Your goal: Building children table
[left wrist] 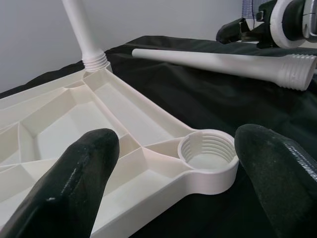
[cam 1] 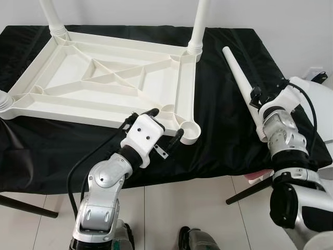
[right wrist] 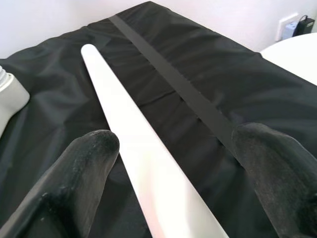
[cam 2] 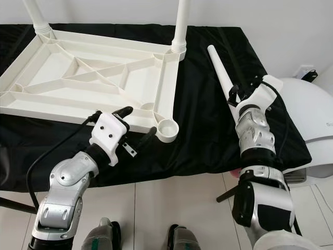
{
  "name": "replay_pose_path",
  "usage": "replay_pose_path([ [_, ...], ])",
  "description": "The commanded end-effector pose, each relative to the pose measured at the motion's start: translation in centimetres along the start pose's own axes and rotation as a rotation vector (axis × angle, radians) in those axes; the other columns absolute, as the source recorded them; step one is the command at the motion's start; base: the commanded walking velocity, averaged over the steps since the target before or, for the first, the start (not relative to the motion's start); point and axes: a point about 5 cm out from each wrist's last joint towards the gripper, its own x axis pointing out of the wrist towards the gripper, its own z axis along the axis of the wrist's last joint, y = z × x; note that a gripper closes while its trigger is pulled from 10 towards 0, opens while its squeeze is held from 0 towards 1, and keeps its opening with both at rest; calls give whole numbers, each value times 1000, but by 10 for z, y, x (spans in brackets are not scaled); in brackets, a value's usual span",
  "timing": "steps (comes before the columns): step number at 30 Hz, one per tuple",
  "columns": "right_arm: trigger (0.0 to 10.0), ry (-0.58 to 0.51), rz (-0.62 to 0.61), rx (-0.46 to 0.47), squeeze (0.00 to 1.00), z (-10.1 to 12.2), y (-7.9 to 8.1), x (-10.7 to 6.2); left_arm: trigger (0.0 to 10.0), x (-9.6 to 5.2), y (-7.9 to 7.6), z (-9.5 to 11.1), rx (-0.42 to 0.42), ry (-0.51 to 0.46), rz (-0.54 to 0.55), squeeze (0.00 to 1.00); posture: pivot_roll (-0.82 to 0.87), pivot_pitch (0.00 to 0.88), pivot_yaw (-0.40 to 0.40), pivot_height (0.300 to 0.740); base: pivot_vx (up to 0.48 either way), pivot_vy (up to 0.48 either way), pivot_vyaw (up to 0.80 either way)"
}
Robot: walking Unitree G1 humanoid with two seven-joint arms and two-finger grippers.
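The white plastic table top (cam 1: 104,78) lies upside down on a black cloth. Legs stand screwed into its far left corner (cam 1: 52,15) and far right corner (cam 1: 199,26), and a third leg shows at the near left corner (cam 1: 4,100). The near right corner's threaded socket (left wrist: 207,153) holds nothing. My left gripper (cam 1: 165,123) hovers open just in front of that socket, its fingers either side of the corner. A loose white leg (cam 1: 239,78) lies on the cloth to the right. My right gripper (right wrist: 173,168) is open and straddles this leg (right wrist: 129,144) near its thick threaded end.
The cloth-covered table's front edge (cam 1: 208,174) runs beneath my arms, on my side of both grippers. A white rounded appliance (cam 1: 315,99) stands at the right, with a wall socket (cam 1: 317,73) behind it. Black table legs (cam 1: 26,205) slant over the tiled floor.
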Motion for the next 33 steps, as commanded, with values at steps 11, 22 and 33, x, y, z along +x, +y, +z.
replay_pose_path([
  [11, 10000, 118, 127, 15, 0, -24, 19, -2, 10000, -4, -2, 3, -5, 4, 7, 0, 86, 212, -5, 740, 0, 0, 0],
  [22, 10000, 149, 196, 58, 0, -31, 28, -4, 10000, -3, -1, 4, -4, 4, 9, 0, 83, 218, -3, 740, 0, 0, 0],
  [33, 10000, 48, 631, 102, 0, -7, 83, -27, 10000, 0, 0, 5, -3, -4, 9, 0, 77, 216, -3, 740, 0, 0, 0],
])
